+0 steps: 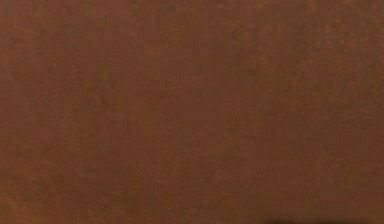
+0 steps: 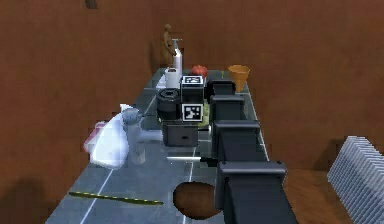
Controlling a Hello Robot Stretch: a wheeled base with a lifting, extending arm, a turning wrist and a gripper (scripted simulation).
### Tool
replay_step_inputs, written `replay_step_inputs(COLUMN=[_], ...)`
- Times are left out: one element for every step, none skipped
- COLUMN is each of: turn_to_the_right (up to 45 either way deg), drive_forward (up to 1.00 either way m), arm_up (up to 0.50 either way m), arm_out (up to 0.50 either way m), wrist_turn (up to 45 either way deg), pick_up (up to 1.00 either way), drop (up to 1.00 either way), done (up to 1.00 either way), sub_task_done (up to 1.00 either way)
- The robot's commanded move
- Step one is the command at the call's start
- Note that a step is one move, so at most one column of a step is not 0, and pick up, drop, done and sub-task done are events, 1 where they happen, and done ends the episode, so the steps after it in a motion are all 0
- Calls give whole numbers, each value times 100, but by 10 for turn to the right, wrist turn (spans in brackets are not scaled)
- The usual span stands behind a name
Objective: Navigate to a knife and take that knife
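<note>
The likeliest knife is a short silvery sliver lying flat on the grey counter, just beside the left flank of the dark arm; it is too small to name with certainty. Its long axis runs across the arm side view, crosswise to the arm. The gripper sits farther up the picture than the sliver, right of the two white marker squares, so the sliver lies back toward the robot from the fingers. In my judgement the arm would have to draw in before the gripper could come over it. A second candidate is a long thin yellowish rod, which lies near the counter's near edge, well apart from the gripper and slightly slanted. How the fingers are set cannot be told, nor whether the gripper holds anything (objects stand on the counter right at and behind it). Around it are a crumpled white bag, a white bottle, an orange bowl and a bronze statuette. The forward view faces a plain brown wall.
</note>
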Motion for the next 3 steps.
replay_step_inputs(turn_to_the_right=[0, 0, 0], drive_forward=[0, 0, 0], arm_up=[0, -14, 0], arm_out=[0, 0, 0], wrist_turn=[90, 0, 0], pick_up=[0, 0, 100], drop=[0, 0, 0], done=[0, 0, 0], sub_task_done=[0, 0, 0])
